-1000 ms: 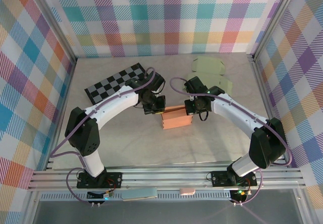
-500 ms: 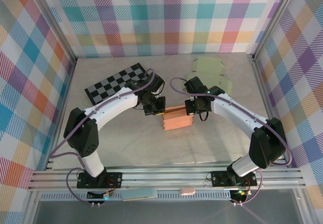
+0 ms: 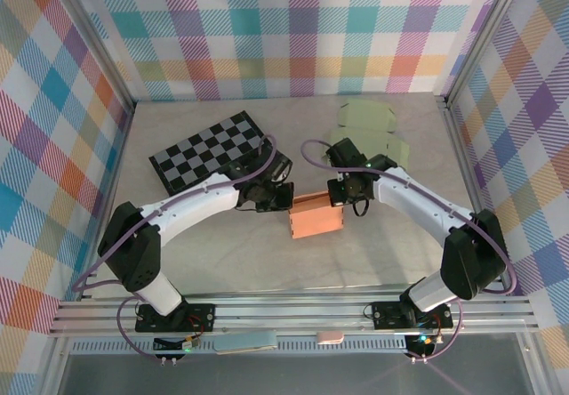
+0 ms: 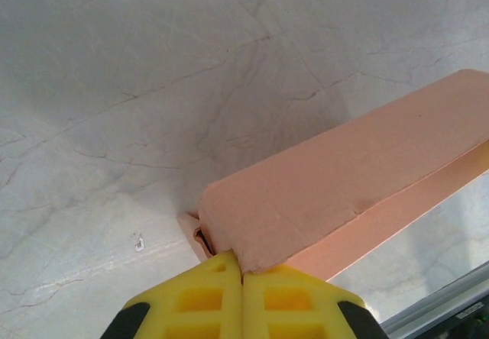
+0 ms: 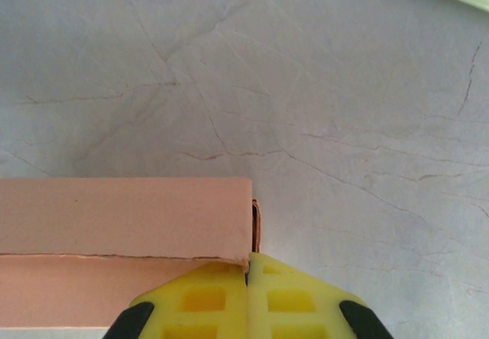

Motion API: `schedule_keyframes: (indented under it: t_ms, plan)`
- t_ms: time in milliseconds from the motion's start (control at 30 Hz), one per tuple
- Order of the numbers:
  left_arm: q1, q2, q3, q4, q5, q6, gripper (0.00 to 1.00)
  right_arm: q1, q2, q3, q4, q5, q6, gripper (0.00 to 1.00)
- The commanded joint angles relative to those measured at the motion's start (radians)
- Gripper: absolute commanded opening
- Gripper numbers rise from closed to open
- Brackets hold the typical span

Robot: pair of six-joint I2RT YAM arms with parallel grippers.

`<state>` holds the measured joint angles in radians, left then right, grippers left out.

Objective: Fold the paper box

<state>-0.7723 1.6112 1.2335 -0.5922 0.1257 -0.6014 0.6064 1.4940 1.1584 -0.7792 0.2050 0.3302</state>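
The paper box (image 3: 316, 218) is showing matt, grainy peach card on a smooth, marble-veined counter (image 3: 222, 257), while the left hand (image 4: 243, 270) and right hand (image 5: 248, 269) are showing yellow moulded plastic.

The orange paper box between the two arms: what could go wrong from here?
1. The left pincer and right pincer are both shut, with their tips at the end corners of the box. Thin paper there might crumple or tear.
2. Both pincers grip the box, so an uneven pull could twist it.
3. A thin flap shows at the box's right end and may spring back out.
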Motion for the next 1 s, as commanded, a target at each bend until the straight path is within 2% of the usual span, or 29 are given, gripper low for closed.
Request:
schedule_keyframes:
  t_ms: [0,167,500,633,733,833,967]
  plan:
    - [-0.043,-0.024,-0.046,0.052,-0.030,0.034,0.00,0.015,-0.028,-0.015,0.002,-0.050,0.021,0.00]
    - [-0.071,-0.049,-0.091,0.106,-0.088,0.038,0.00,0.015,-0.057,-0.013,-0.014,-0.058,0.040,0.01]
    - [-0.099,-0.049,-0.087,0.112,-0.159,0.049,0.00,0.015,-0.150,0.001,-0.108,-0.073,0.207,0.26]
    - [-0.107,-0.050,-0.083,0.111,-0.165,0.049,0.00,0.012,-0.194,0.019,-0.144,-0.077,0.317,0.31]
    - [-0.114,-0.051,-0.078,0.106,-0.172,0.051,0.00,0.010,-0.226,0.048,-0.178,-0.097,0.463,0.40]
    - [-0.121,-0.053,-0.075,0.105,-0.177,0.051,0.00,0.007,-0.237,0.062,-0.187,-0.174,0.657,0.50]
    - [-0.132,-0.055,-0.072,0.101,-0.191,0.051,0.00,0.005,-0.219,0.031,-0.125,-0.283,0.974,0.55]
